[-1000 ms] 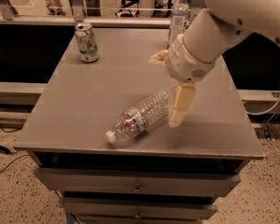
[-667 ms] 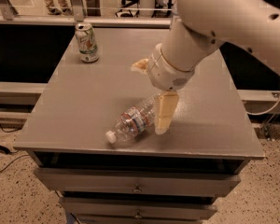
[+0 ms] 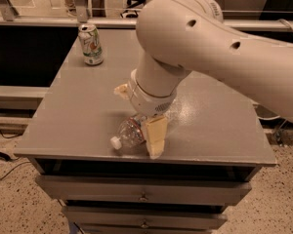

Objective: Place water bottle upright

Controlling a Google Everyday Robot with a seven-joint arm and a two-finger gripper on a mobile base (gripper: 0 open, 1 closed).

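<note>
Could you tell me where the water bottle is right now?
In the camera view, the water bottle lies on its side near the front edge of the table, directly under the gripper; the soda can stands far back-left.

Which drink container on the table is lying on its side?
The clear crinkly plastic water bottle at the front edge, under the end effector; the green-and-white soda can stands upright at the back left.

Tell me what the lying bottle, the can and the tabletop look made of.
Water bottle: clear thin plastic, see-through and crinkly, white cap. Can: likely aluminium, printed green-and-white, shiny top. Tabletop: grey, matte, faintly speckled sheen; painted metal or laminate, unclear. The gripper is down over the bottle near the front edge.
</note>
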